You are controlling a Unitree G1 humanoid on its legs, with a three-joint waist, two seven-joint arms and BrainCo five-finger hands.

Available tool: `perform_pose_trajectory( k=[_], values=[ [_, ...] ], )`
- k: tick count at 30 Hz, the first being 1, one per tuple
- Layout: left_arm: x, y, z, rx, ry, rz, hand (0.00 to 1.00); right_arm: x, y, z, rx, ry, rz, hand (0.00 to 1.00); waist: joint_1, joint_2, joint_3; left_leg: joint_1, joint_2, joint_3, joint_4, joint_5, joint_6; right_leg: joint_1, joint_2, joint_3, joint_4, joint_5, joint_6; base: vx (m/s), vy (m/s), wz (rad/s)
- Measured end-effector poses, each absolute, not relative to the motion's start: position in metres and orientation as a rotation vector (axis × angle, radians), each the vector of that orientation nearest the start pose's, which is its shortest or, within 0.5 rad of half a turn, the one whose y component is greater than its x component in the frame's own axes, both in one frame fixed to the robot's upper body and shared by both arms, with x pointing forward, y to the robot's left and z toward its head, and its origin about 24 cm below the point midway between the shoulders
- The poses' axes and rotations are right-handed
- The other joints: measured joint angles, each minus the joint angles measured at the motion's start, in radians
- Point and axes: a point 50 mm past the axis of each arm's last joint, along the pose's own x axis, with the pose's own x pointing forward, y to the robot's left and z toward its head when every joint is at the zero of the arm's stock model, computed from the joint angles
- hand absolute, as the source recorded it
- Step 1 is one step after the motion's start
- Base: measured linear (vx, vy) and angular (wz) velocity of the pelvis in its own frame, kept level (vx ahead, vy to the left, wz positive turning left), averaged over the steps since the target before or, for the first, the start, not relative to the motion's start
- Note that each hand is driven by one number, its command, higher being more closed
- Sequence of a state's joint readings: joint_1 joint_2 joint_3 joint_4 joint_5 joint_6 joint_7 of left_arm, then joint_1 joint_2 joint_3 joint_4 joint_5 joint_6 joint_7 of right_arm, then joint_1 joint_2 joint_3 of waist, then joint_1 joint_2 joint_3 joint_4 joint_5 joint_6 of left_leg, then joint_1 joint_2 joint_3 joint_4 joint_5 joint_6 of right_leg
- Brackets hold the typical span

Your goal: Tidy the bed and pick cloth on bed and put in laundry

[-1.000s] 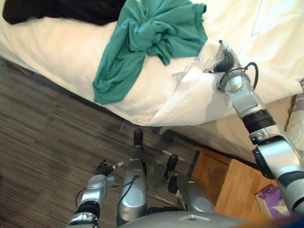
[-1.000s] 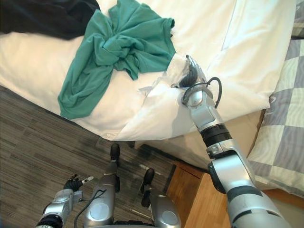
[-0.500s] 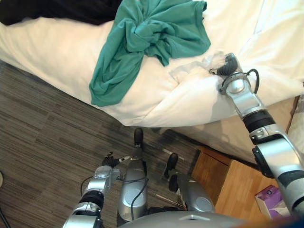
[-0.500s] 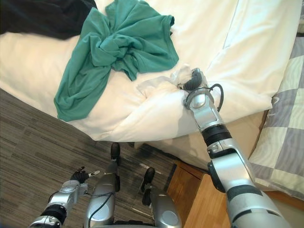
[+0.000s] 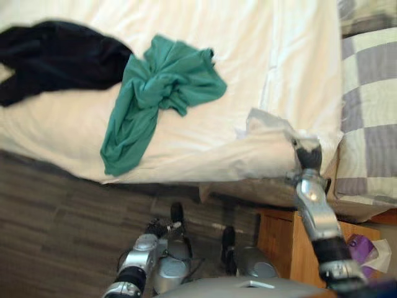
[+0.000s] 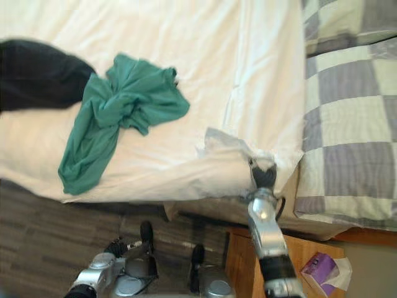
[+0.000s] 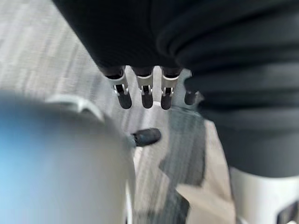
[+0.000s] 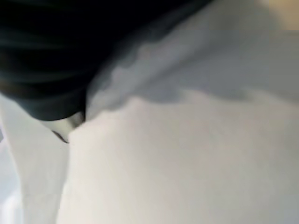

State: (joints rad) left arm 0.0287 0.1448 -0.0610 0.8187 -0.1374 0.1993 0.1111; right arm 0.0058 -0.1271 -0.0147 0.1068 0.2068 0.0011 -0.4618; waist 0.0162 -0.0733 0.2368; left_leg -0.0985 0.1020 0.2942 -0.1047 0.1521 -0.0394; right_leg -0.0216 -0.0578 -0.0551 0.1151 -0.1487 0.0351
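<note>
Green cloth (image 5: 158, 87), crumpled, on smooth white bed (image 5: 248, 49)

Teal cloth (image 5: 158, 87) crumpled, draped over near edge of white duvet (image 5: 205, 143), well left of right hand (image 5: 307, 155). Black cloth (image 5: 56, 56) heaped farther left. Duvet corner bunched against that hand.

bedroom: bed (image 5: 205, 37) with white duvet, checked pillow (image 6: 347, 105), wooden nightstand (image 5: 279, 239).
</note>
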Motion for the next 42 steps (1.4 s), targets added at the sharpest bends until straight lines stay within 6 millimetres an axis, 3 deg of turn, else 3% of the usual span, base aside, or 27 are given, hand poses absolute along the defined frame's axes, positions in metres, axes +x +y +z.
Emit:
perform_pose_trajectory(
  k=[5,11,14,17,20,24,27,28,32,35,38,42],
  values=[
    [0.121,0.190,-0.148,0.048,1.105,0.141,0.00,0.205,-0.209,-0.020,0.301,0.250,-0.483,0.00,-0.033,0.056,-0.065,0.049,0.002,0.030,0.000,-0.024,-0.009,0.039,-0.001,0.023,-0.013,-0.010,0.015,0.02,0.000,-0.17],
    [0.105,0.193,-0.152,-0.031,1.121,0.143,0.00,0.152,-0.214,-0.078,0.599,0.430,-0.599,0.00,-0.045,0.050,-0.116,0.100,0.015,0.090,-0.001,-0.045,-0.016,0.076,0.000,0.053,-0.026,-0.011,0.015,0.06,-0.016,-0.21],
    [0.099,0.191,-0.154,-0.088,1.120,0.152,0.00,0.119,-0.222,-0.105,0.747,0.493,-0.775,0.00,-0.053,0.049,-0.138,0.136,0.013,0.118,-0.001,-0.064,-0.018,0.102,-0.012,0.067,-0.031,-0.011,0.015,0.09,0.008,-0.18],
    [0.093,0.189,-0.157,-0.149,1.141,0.164,0.00,0.084,-0.229,-0.127,0.781,0.583,-0.940,0.00,-0.054,0.055,-0.148,0.159,0.008,0.139,-0.001,-0.079,-0.019,0.122,-0.016,0.075,-0.036,-0.011,0.015,0.10,0.005,-0.16],
    [0.091,0.189,-0.158,-0.194,1.141,0.195,0.00,0.048,-0.235,-0.140,0.792,0.651,-1.151,0.00,-0.050,0.056,-0.148,0.181,0.006,0.164,-0.001,-0.092,-0.022,0.137,-0.021,0.091,-0.044,-0.011,0.016,0.09,0.006,-0.17],
    [0.090,0.189,-0.159,-0.221,1.146,0.181,0.00,0.035,-0.248,-0.137,0.740,0.637,-1.332,0.00,-0.052,0.058,-0.152,0.188,0.004,0.192,-0.001,-0.101,-0.021,0.140,-0.029,0.106,-0.043,-0.011,0.017,0.05,0.004,-0.21],
    [0.088,0.191,-0.159,-0.234,1.151,0.192,0.00,0.052,-0.273,-0.112,0.663,0.474,-1.401,0.00,-0.051,0.055,-0.151,0.189,-0.001,0.194,-0.001,-0.107,-0.019,0.140,-0.037,0.099,-0.043,-0.009,0.021,0.02,-0.004,-0.02],
    [0.088,0.192,-0.159,-0.233,1.154,0.192,0.00,0.068,-0.287,-0.091,0.634,0.339,-1.374,1.00,-0.051,0.050,-0.151,0.188,-0.005,0.194,-0.001,-0.110,-0.018,0.140,-0.041,0.095,-0.043,-0.008,0.024,0.00,0.000,0.00],
    [0.085,0.190,-0.160,-0.256,1.161,0.203,0.00,0.126,-0.328,-0.003,0.475,-0.098,-1.129,1.00,-0.051,0.049,-0.171,0.188,-0.007,0.189,-0.002,-0.127,-0.018,0.136,-0.047,0.079,-0.032,0.005,0.040,0.00,0.003,0.03],
    [0.084,0.190,-0.160,-0.243,1.164,0.195,0.00,0.163,-0.319,0.051,0.423,-0.323,-0.813,1.00,-0.054,0.037,-0.179,0.183,-0.007,0.178,-0.001,-0.125,-0.020,0.131,-0.047,0.065,-0.025,0.006,0.039,-0.01,-0.014,0.08],
    [0.081,0.193,-0.160,-0.211,1.178,0.188,0.00,0.194,-0.284,0.069,0.541,-0.396,-0.418,1.00,-0.057,0.031,-0.187,0.179,-0.010,0.159,-0.001,-0.121,-0.021,0.133,-0.046,0.057,-0.025,0.006,0.039,0.00,-0.026,0.11],
    [0.080,0.190,-0.161,-0.232,1.180,0.188,0.00,0.218,-0.241,0.063,0.731,-0.357,-0.076,1.00,-0.058,0.045,-0.189,0.171,-0.026,0.124,-0.001,-0.108,-0.003,0.135,-0.053,0.031,-0.025,0.001,0.035,0.00,-0.013,0.23]
  ],
)
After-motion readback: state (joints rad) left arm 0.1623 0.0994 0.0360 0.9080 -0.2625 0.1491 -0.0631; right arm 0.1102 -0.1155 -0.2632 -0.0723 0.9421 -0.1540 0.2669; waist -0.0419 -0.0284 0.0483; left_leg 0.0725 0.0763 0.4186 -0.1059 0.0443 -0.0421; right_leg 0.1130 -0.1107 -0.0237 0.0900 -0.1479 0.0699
